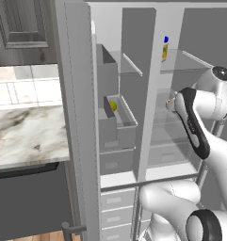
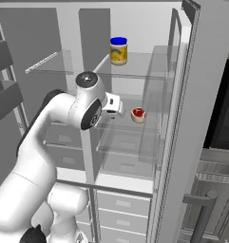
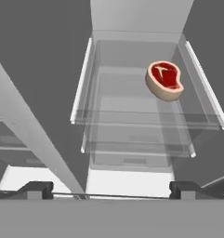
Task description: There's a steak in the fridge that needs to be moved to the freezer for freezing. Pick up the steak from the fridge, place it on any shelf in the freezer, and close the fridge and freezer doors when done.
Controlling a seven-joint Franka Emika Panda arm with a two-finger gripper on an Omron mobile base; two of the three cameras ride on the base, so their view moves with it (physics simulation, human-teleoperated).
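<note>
The gripper (image 3: pixel 111 188) hangs with its jaws spread wide, holding nothing, just outside the fridge. Beyond it, well apart and right of centre, the steak (image 3: pixel 165 80) lies on a glass shelf (image 3: pixel 132 116), seemingly the middle one.

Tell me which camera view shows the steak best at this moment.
The hand view: the steak lies unobstructed on a glass shelf, red top facing the camera. The right base view shows it smaller, beyond the gripper. In the left base view the arm mostly hides it.
</note>
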